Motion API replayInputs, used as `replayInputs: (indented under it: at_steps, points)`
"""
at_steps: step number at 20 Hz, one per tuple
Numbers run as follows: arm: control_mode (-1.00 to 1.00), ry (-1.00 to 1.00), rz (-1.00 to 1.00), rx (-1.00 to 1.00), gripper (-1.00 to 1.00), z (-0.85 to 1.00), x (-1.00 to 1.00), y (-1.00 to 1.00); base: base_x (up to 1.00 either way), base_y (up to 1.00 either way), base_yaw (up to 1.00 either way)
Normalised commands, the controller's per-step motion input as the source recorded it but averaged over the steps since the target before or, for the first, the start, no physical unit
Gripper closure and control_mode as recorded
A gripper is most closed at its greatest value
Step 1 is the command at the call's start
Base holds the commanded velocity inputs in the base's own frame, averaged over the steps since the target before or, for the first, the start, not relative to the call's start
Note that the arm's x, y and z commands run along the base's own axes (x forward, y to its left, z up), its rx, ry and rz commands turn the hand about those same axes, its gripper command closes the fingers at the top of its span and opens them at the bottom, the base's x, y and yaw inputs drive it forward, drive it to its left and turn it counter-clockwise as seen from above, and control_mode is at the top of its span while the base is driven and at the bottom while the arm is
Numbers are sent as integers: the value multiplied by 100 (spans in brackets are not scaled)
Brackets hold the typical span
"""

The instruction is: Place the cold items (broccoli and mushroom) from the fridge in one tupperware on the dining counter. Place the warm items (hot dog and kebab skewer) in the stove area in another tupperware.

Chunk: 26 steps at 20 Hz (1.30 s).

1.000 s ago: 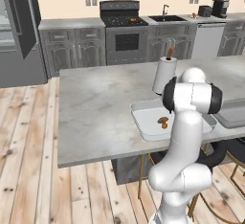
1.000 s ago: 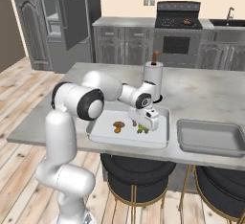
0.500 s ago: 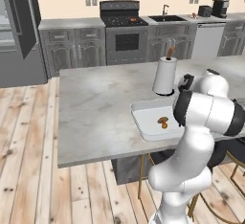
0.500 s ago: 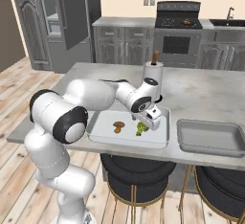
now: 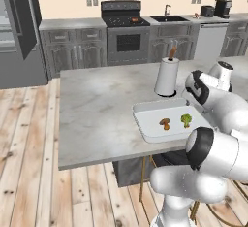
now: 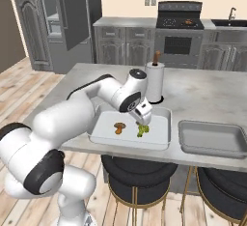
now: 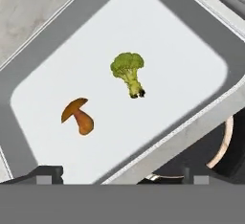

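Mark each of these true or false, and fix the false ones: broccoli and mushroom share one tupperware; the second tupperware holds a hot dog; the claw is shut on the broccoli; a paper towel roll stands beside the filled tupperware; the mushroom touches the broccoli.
1. The broccoli and mushroom lie in the same tupperware. True.
2. The second tupperware holds a hot dog. False: nothing lies in it.
3. The claw is shut on the broccoli. False: it is open above the tray, holding nothing.
4. A paper towel roll stands upright on the counter beside the filled tupperware. True.
5. The mushroom touches the broccoli. False: they lie apart, with bare tray floor between them.
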Motion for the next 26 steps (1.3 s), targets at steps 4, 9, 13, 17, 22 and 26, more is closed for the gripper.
replayInputs:
  at_steps: [4,9,13,17,22,26]
  points:
    - [-100,0,-7,0,-100,81,-51,48,0,0,0]
    - [-100,7,0,-1,-100,58,-64,48,0,0,0]
    - [-100,25,4,-11,-100,43,-67,54,0,0,0]
    - [-100,22,11,-17,-100,42,-74,49,0,0,0]
    - [-100,11,12,-17,-100,45,-77,32,0,0,0]
    - [-100,5,14,-8,-100,19,-73,15,0,0,0]
